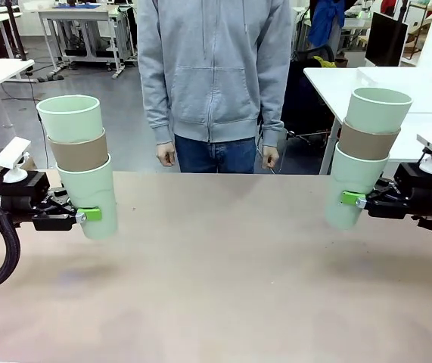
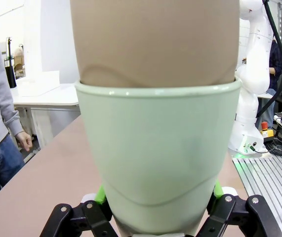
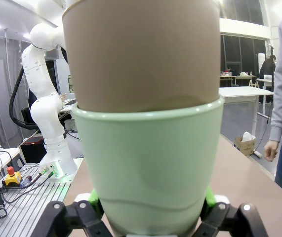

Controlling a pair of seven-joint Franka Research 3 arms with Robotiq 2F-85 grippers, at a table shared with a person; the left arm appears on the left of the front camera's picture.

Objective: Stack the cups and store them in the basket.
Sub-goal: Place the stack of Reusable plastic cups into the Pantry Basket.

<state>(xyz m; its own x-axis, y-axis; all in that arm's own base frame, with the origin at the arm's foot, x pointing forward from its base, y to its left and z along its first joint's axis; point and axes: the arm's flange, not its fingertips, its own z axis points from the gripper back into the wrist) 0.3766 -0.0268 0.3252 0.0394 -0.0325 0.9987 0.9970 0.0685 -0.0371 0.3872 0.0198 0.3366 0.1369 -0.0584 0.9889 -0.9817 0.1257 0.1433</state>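
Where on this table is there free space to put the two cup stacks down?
The whole middle of the table is bare, between the left cup stack and the right cup stack, from the person at the far edge to the near edge. It is crowded only at the two sides, where the jaws hold the stacks.

The mint green cups (image 1: 91, 193) looked like smooth, matt plastic with only a faint sheen. The tan cups (image 1: 79, 151) nested among them were duller, with an even, slightly chalky finish. The green finger pads (image 1: 89, 215) looked rubbery and matt. The tabletop (image 1: 223, 287) was smooth, matt and tan, with no visible grain. The person wore a soft grey fleece hoodie (image 1: 216, 68) and blue denim jeans (image 1: 216, 155). The left arm's white shell (image 3: 49, 111) was glossy plastic, standing on a ribbed bare-metal plate (image 3: 27, 207).
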